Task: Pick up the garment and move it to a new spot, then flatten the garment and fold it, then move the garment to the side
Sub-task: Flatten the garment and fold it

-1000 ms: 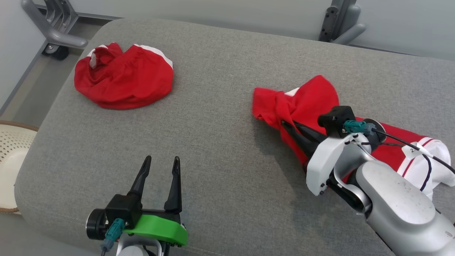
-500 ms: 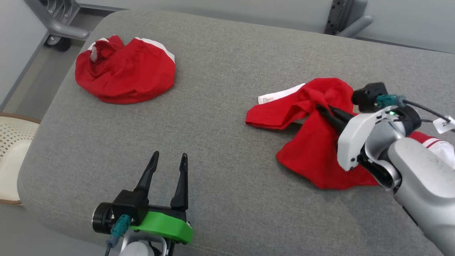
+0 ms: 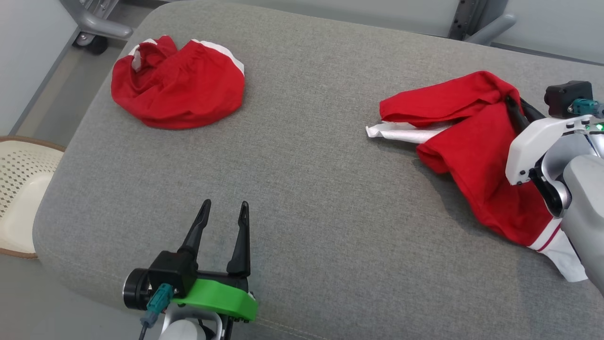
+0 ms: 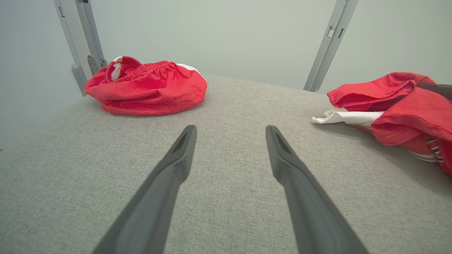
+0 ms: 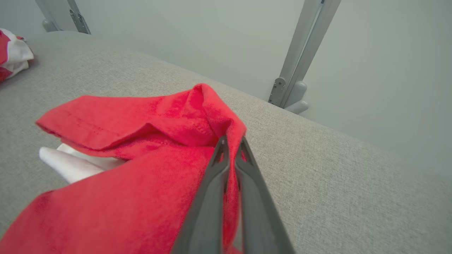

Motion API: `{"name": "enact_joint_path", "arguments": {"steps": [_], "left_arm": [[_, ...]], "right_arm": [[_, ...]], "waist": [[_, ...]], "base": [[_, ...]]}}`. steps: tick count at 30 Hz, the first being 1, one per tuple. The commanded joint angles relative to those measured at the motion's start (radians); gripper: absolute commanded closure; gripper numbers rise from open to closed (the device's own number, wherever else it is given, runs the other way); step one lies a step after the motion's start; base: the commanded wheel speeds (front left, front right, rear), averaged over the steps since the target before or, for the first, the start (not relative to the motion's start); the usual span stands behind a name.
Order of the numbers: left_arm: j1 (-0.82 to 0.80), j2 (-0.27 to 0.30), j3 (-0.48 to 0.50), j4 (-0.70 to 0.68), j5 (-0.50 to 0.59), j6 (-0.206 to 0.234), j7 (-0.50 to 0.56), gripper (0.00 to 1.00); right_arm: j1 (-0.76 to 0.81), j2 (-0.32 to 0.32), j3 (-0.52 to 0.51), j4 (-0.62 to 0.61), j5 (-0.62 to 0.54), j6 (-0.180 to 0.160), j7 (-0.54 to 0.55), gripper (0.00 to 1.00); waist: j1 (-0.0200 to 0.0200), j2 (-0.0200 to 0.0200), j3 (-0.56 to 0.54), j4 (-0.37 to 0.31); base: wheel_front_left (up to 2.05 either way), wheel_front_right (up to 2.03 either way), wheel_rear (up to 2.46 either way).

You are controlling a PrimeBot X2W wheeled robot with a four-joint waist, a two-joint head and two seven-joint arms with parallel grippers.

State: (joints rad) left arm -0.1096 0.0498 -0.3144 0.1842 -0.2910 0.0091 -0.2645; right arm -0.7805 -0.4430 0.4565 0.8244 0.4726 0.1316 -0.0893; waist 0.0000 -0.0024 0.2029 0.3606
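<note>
The garment (image 3: 476, 141) is red with white trim and lies crumpled on the right of the grey cushioned surface (image 3: 306, 189). My right gripper (image 3: 509, 101) is shut on a bunched fold at its far upper edge. The right wrist view shows the closed fingertips (image 5: 231, 141) pinching red cloth (image 5: 141, 120), with a white strip sticking out to the left. My left gripper (image 3: 224, 208) stands open near the front edge, nothing between its fingers (image 4: 230, 132). The garment (image 4: 399, 102) lies to its right.
A second red and white garment (image 3: 179, 85) lies in a heap at the far left, seen too in the left wrist view (image 4: 148, 88). A cream perforated basket (image 3: 19, 189) sits off the surface's left edge. Grey metal frame legs (image 3: 481, 23) stand behind.
My right gripper has moved right and farther away, dragging the garment with it; the cloth has spread and its white strip now points left. The head camera shifted slightly. The left gripper stayed put.
</note>
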Motion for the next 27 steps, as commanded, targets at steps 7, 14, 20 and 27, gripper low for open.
{"name": "enact_joint_path", "arguments": {"steps": [7, 14, 20, 27], "left_arm": [[-0.006, 0.001, 0.011, 0.002, 0.015, 0.000, 0.000, 0.00], [0.005, 0.001, 0.022, 0.001, 0.022, -0.001, 0.000, 0.00], [0.019, 0.001, 0.031, 0.002, 0.030, -0.006, 0.000, 0.00], [0.021, 0.001, 0.033, 0.004, 0.035, -0.013, 0.000, 0.00]], "right_arm": [[-0.041, 0.046, -0.033, 0.108, -0.060, -0.002, -0.095, 0.00], [-0.042, 0.072, 0.005, 0.031, -0.088, -0.002, -0.141, 0.00], [0.046, 0.103, 0.145, -0.155, -0.068, -0.002, -0.093, 0.00], [0.134, 0.076, 0.294, -0.274, -0.116, -0.002, 0.075, 0.00]], "waist": [[0.0000, 0.0024, -0.004, -0.041], [0.0000, 0.0024, -0.028, -0.080], [0.0000, 0.0024, -0.061, -0.109], [0.0000, 0.0024, -0.075, -0.111]], "base": [[0.00, 0.00, 0.00], [0.00, 0.00, 0.00], [0.00, 0.00, 0.00], [0.00, 0.00, 0.00]]}}
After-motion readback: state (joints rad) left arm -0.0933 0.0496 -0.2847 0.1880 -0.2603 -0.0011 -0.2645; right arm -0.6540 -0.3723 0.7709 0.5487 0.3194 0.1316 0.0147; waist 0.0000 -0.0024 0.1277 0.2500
